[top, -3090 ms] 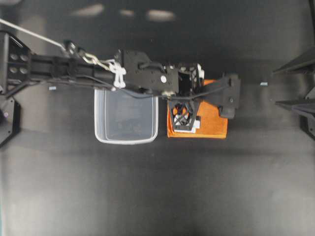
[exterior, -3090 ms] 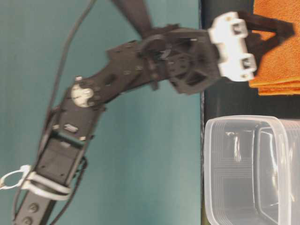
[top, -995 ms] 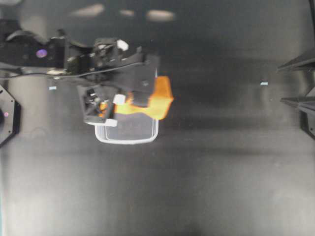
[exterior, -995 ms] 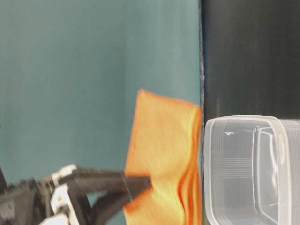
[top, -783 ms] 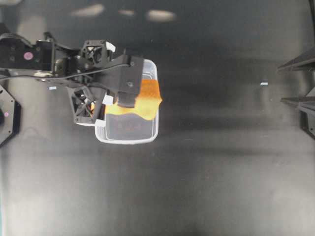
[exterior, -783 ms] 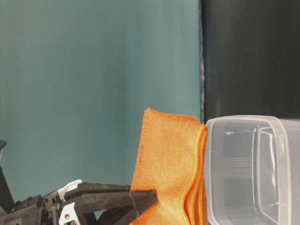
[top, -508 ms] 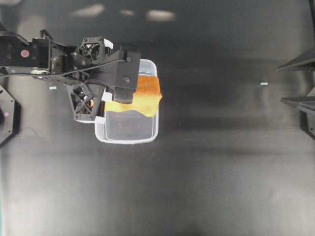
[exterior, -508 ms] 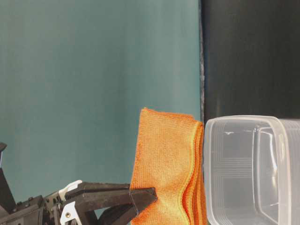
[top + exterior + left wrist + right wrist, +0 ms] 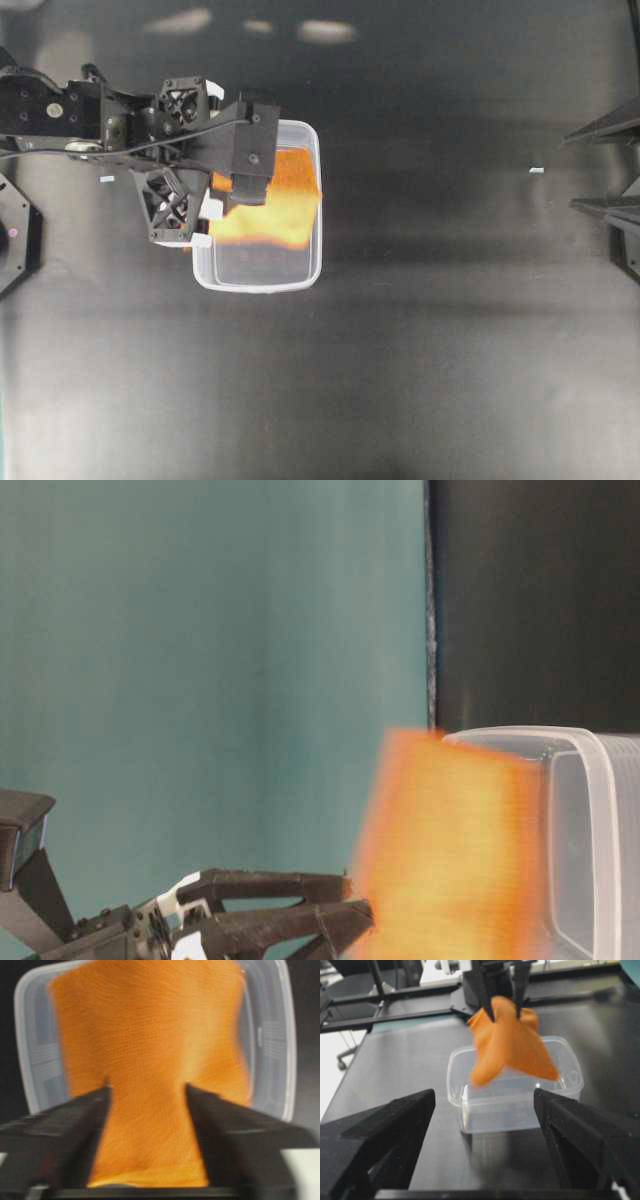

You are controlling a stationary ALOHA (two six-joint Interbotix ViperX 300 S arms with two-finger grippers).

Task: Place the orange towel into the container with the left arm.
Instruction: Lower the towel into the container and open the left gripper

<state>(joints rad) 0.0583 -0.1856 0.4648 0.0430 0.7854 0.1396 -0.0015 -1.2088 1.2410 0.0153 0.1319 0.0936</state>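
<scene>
The orange towel [image 9: 272,205] is a blur of motion, dropping over the clear container [image 9: 260,287]. My left gripper [image 9: 205,222] hangs above the tub's left rim with its jaws apart. In the left wrist view the towel [image 9: 150,1050] spreads over the container [image 9: 287,1060] beyond the parted left gripper [image 9: 147,1090]. From table level the towel [image 9: 450,850] has left the left gripper [image 9: 358,900] and overlaps the tub's rim [image 9: 600,780]. My right gripper [image 9: 485,1094] stands wide open and empty, facing the container [image 9: 520,1105], the towel [image 9: 507,1040] and the left gripper [image 9: 504,1012].
The table [image 9: 420,380] is dark and bare around the tub. My right gripper's fingers [image 9: 605,130] sit at the far right edge. A small pale scrap [image 9: 537,170] lies to the right, another [image 9: 107,180] at the left.
The left gripper's jaws have parted and let go of the towel. The towel, earlier hanging from the fingers above the tub, is now falling toward it, blurred.
</scene>
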